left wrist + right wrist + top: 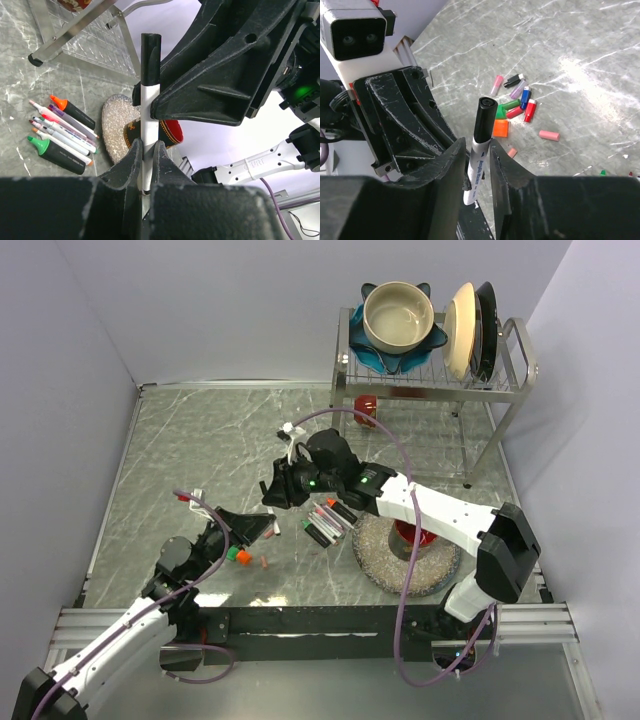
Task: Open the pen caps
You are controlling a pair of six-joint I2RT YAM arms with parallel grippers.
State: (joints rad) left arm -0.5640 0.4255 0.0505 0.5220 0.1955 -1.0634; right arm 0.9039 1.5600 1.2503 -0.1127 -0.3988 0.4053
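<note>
Your two arms meet above the grey marbled table (200,440), sharing one marker (149,112) held roughly level between them; its black cap (150,52) is on, seated at one end of the white barrel, beyond both sets of fingers.

Your left gripper (148,150) has its jaws pressed in on the uncapped end of the barrel, pinching it from both sides; no gap shows in the left wrist view.

Your right gripper (479,150) straddles the same barrel further along, just short of the cap; its jaws stand narrow, one finger on each side of the printed white shaft; from the right wrist view you cannot tell whether they pinch it or only flank it.

Loose caps (515,100) lie clustered on the table beneath the pair. Among them are a red one (530,111), a blue one (525,96), a green one (509,105), a black one (512,80) and a chunkier orange one (500,128); pink ones lie scattered just beside them.

A row of uncapped markers (60,132) lies side by side, tips bare, next to a round speckled mat (115,125); a red cup (170,132) stands on that mat.

A metal dish rack (430,390) stands at the far right of the table, carrying bowls and plates, well apart from both grippers.
</note>
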